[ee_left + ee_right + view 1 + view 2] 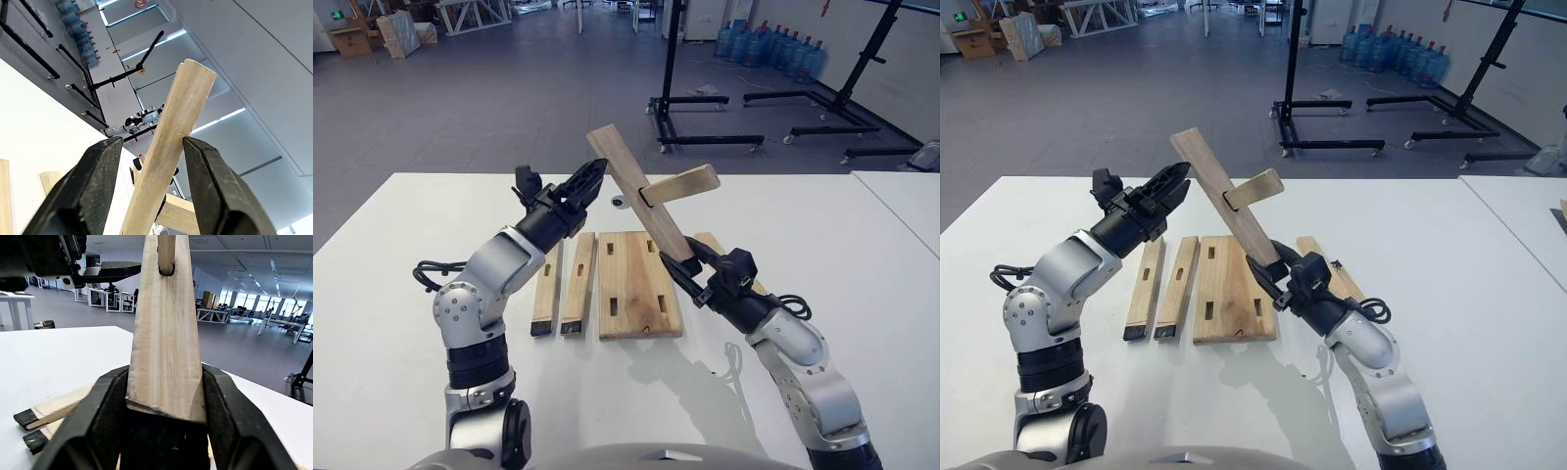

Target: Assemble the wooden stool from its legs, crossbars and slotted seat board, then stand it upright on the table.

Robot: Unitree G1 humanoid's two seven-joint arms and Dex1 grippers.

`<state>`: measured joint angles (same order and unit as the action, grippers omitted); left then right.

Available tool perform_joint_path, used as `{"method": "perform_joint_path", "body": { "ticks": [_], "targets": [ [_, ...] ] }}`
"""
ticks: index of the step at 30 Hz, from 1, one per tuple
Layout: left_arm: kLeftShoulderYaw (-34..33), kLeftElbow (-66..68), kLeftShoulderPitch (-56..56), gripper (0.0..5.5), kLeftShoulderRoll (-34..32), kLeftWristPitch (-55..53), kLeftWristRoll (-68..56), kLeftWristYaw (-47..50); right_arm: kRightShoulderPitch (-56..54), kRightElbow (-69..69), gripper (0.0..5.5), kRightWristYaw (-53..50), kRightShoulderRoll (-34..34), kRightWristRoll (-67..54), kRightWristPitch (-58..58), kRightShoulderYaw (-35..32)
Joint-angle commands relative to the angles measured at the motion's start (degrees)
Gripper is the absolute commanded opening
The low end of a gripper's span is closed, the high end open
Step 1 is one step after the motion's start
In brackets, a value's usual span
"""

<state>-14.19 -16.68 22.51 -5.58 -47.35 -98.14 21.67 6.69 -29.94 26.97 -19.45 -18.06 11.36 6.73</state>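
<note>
My right gripper (pixel 686 264) is shut on the lower end of a wooden leg (pixel 636 191) and holds it tilted up and to the left above the table. A crossbar (pixel 682 183) sticks out of the leg's slot toward the right. My left gripper (pixel 590 179) stands open at the leg's top end, with the leg (pixel 171 142) between its fingers (pixel 93 191); one finger is at the wood, the other apart from it. The slotted seat board (pixel 636 289) lies flat on the table. Two more legs (pixel 548 289) (pixel 578 284) lie left of it.
Another wooden piece (pixel 1324 262) lies right of the board, partly behind my right arm. A black cable (pixel 426 272) loops by my left arm. The white table (pixel 862 255) has free room on the right. Black stands (pixel 705 137) are on the floor beyond.
</note>
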Motion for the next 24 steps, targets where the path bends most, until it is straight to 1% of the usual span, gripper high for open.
{"method": "perform_joint_path", "body": {
  "ticks": [1, 6, 11, 14, 19, 20, 21, 22, 23, 24],
  "targets": [
    [2.3, 0.3, 0.2, 2.26, -2.9, 0.2, 4.4, -3.2, -0.2, -3.6, 2.06, 3.3, -1.0, -4.8, 3.6, 1.2],
    [2.6, -0.7, 0.9, 2.26, -5.7, 1.3, 7.9, -8.2, 0.4, -4.7, 2.06, 3.8, -2.3, -6.7, 6.3, 2.0],
    [1.1, -2.3, 0.4, 2.26, -7.2, 2.5, 5.7, -12.6, 0.7, -4.8, 2.06, 2.9, -2.0, -6.8, 6.4, 1.6],
    [1.4, -0.9, -0.6, 2.26, -8.0, 2.1, 6.0, -12.9, -0.6, -3.9, 2.06, 1.5, -1.0, -5.6, 4.6, 0.4],
    [2.5, -0.2, 0.1, 2.26, -9.1, 2.3, 10.2, -11.9, 0.0, -4.1, 2.06, 2.5, -1.7, -4.2, 4.2, 1.4],
    [2.7, -0.2, 0.4, 2.04, -9.6, 2.1, 11.1, -11.9, 0.1, -4.0, 2.06, 2.6, -1.8, -3.6, 4.0, 1.6],
    [2.6, -0.1, 1.1, 1.95, -9.7, 2.2, 10.9, -11.1, 0.3, -3.8, 2.06, 2.5, -2.2, -2.1, 3.5, 1.9],
    [2.2, -0.1, 1.6, 1.72, -9.6, 2.4, 10.1, -10.6, 0.4, -3.6, 2.06, 2.5, -2.6, -0.9, 2.9, 2.2],
    [1.9, -0.2, 2.0, 1.63, -9.3, 2.7, 9.0, -9.8, 0.6, -3.2, 2.06, 2.6, -3.0, 0.4, 2.2, 2.5],
    [1.7, -0.2, 2.2, 1.43, -9.1, 2.8, 8.1, -9.3, 0.7, -2.9, 2.06, 2.7, -3.2, 1.1, 1.6, 2.7]
  ]
}}
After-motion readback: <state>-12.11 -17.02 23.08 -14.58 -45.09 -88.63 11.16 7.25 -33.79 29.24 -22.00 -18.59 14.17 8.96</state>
